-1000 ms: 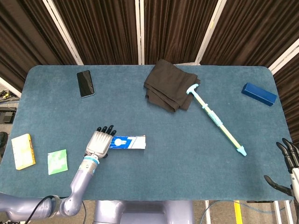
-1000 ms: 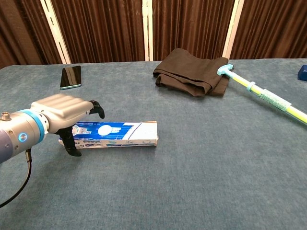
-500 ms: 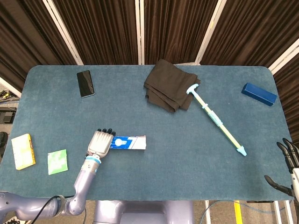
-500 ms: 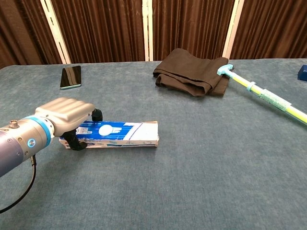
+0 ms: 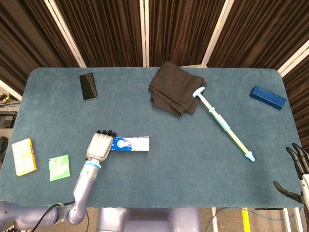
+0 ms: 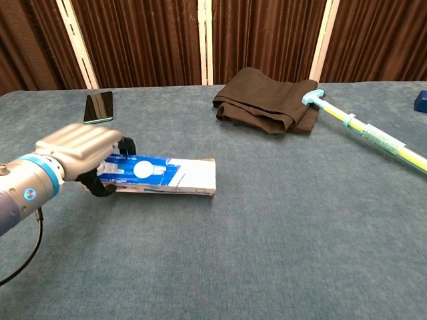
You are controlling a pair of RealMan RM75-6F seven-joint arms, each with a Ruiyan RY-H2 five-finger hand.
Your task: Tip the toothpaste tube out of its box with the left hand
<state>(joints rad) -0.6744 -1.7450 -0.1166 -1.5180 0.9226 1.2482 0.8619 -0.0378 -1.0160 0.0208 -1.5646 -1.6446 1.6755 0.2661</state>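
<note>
Gripping one end of the toothpaste box (image 6: 160, 175), the robot's left hand (image 6: 83, 152) is closing its fingers around the carton at the near-left part of the blue desk (image 5: 159, 183). In the chest view the box is tilting, its held end raised a little and its far end dipping toward the cloth surface. No tube is showing at that far end, so the toothpaste is presumably inside. By these signs the tipping step is only beginning: the hand has its hold, and the next move is calling for a steeper lift of the held end, with the open end pointing down, so the tube can slide out. Whether the far flap is open cannot be told. Further along the desk, a folded dark cloth (image 5: 176, 94) and a long-handled brush (image 5: 223, 123) are lying well apart from the work. At the far right edge, the right hand (image 5: 295, 174) is hanging idle, fingers spread and holding nothing.
</note>
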